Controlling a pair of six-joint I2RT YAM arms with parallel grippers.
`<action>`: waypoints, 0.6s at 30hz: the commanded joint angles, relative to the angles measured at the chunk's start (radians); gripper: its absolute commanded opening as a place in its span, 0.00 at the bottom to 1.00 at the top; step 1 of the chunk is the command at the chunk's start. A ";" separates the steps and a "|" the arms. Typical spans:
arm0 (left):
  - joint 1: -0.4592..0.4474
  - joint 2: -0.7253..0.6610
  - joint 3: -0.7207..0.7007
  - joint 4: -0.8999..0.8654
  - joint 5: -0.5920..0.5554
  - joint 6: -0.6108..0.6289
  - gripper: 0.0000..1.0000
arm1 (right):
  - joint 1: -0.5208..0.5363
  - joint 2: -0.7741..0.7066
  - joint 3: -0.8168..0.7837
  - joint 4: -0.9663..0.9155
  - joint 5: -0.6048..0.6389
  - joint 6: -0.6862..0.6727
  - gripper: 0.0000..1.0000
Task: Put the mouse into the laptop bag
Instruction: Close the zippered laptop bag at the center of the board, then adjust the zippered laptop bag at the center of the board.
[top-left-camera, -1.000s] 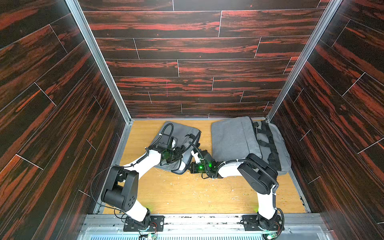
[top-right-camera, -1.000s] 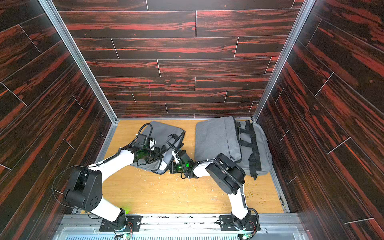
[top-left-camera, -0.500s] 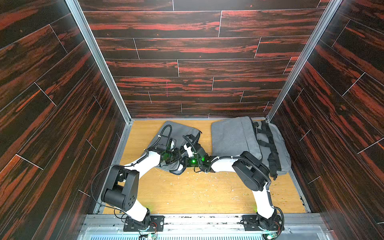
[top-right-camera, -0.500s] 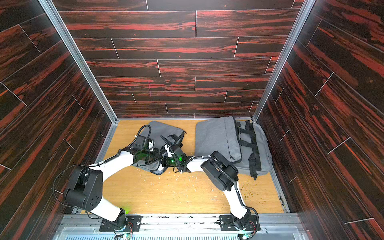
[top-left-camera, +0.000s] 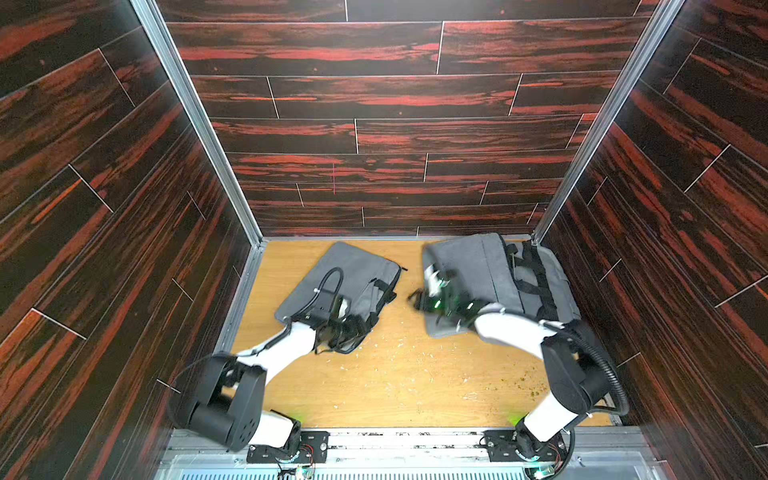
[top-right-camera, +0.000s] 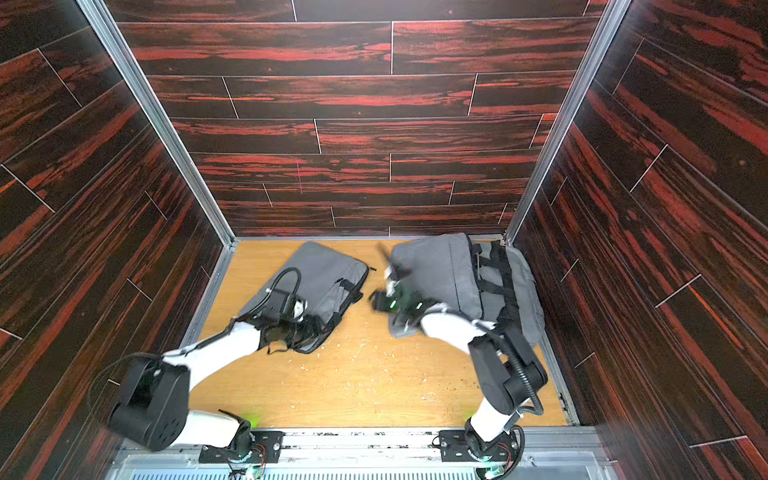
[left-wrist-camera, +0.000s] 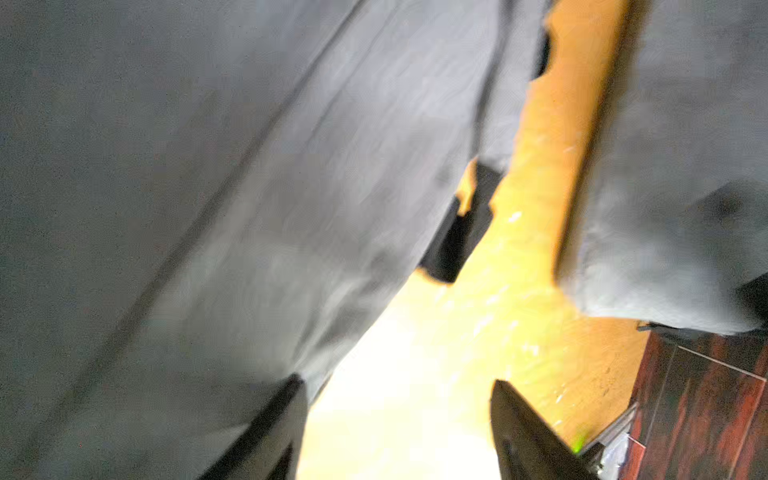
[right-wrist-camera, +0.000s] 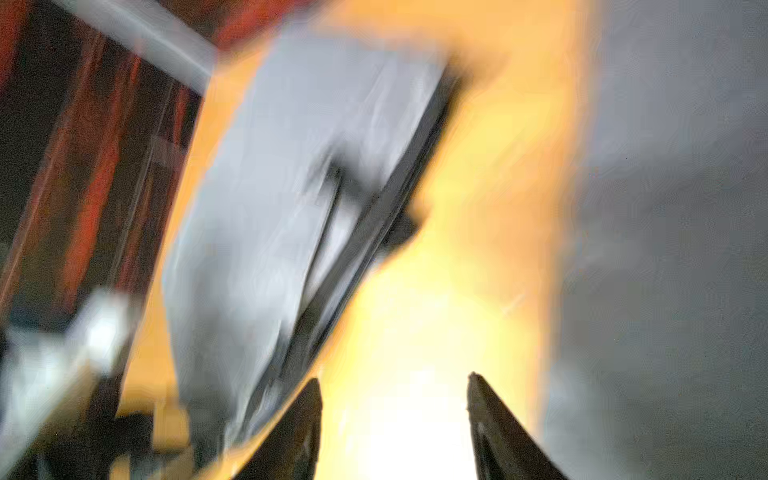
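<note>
Grey bags, three, lie one apart, two overlapping; left end effector and right end effector gape empty.

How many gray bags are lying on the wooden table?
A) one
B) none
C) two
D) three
D: three bags lie on the wooden table, a gray laptop bag and two overlapping gray bags beside it.
</note>
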 joint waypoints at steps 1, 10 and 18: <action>-0.017 -0.096 -0.021 -0.125 -0.085 -0.024 0.65 | -0.030 0.157 0.213 -0.114 0.013 -0.080 0.63; -0.048 -0.349 -0.058 -0.381 -0.230 -0.094 0.87 | -0.035 0.828 1.178 -0.514 -0.027 -0.293 0.69; -0.037 -0.357 -0.148 -0.307 -0.312 -0.182 1.00 | -0.036 1.077 1.538 -0.672 -0.039 -0.371 0.73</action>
